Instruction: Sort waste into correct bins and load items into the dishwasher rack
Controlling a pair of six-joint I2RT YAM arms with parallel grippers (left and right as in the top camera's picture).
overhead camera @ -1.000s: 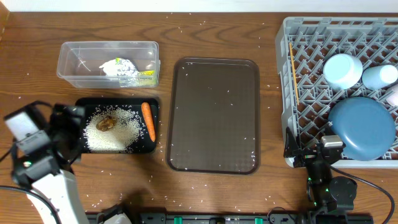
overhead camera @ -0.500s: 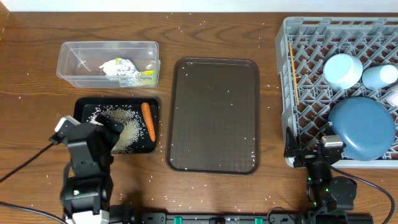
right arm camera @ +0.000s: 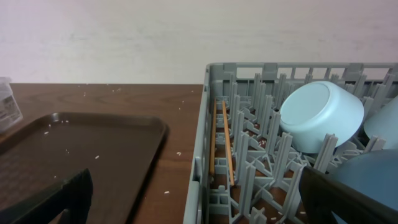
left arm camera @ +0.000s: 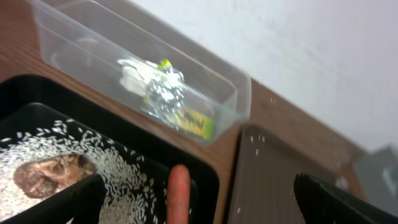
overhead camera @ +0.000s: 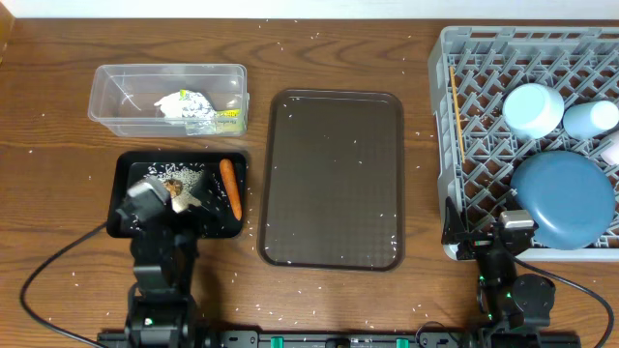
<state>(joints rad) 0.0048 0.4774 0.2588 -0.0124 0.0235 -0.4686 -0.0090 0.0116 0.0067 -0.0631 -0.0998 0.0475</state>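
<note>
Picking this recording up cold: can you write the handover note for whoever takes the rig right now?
Left gripper: open, empty, over the black tray. Right gripper: open, empty, by the near corner of the rack.
Black tray: rice, carrot, brown lump.
Clear tub: napkin, foil, wrapper.
Rack: plate, bowl, light-blue cup, white cup, chopsticks.
Done: sorting and loading look finished.
To do: only stray rice on brown tray and table.

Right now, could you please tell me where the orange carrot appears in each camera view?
Overhead: the carrot lies at the right end of the black tray, left of centre.
Left wrist: the carrot is at the bottom edge, centre.
Right wrist: not in it.
Shared landmark: the brown tray, seen in all three.
</note>
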